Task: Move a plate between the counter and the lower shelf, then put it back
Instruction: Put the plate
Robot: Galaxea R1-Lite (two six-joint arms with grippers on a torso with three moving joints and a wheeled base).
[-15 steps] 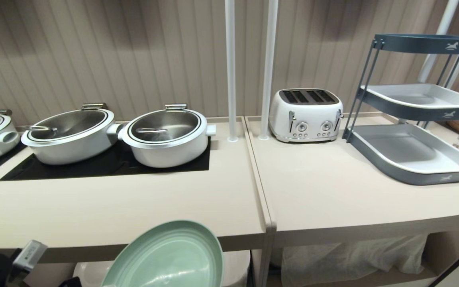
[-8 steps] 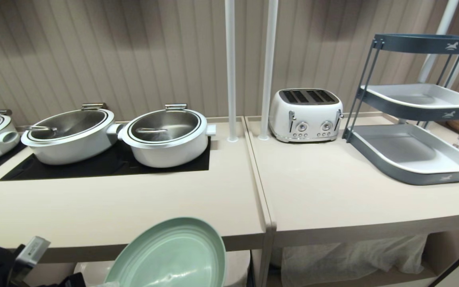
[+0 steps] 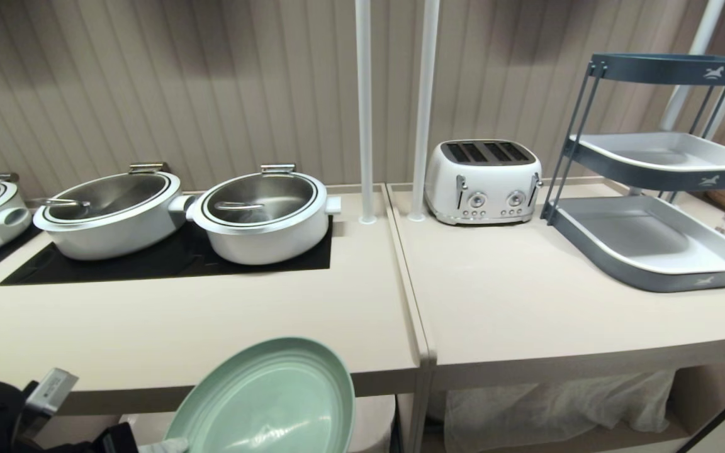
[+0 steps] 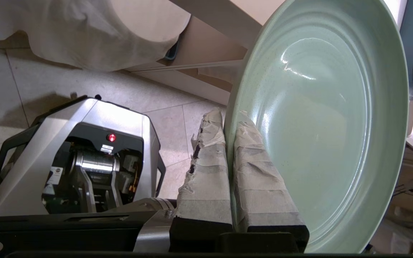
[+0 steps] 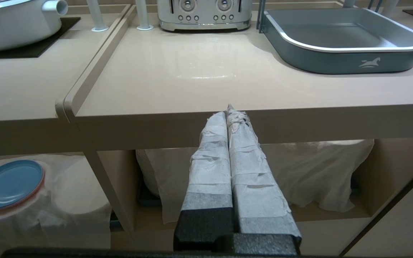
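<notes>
A: Left gripper (image 4: 229,123): where, and what state?

B: Low, out in front of the counter (image 3: 167,340). Taped fingers (image 4: 206,168) nipped on the near rim of the plate (image 3: 268,399), one pad on each face. Grip is at the edge only.

A: Plate position?

B: In the air, tilted, hollow side facing the head camera. Its upper edge overlaps the counter's front edge in the head view; the rest hangs in front of the lower shelf (image 5: 41,200). It rests on nothing.

A: Right gripper (image 5: 229,118)?

B: Parked in front of the neighbouring plain slab (image 5: 235,71), jaws pressed together, empty.

A: Step in hand?

B: Judgement: plate in carry between shelf level and the counter top. Which leg of the task, I cannot tell from this moment alone.

A: Next move needs?

B: If bound for the counter: lift until the far rim clears the front lip, level the plate, carry it over the bare strip short of the pots (image 3: 262,220) and cooktop (image 3: 167,261), lower it flat, then release. Rim-only pinch, so go slowly; the plate could pivot in the pads.
</notes>
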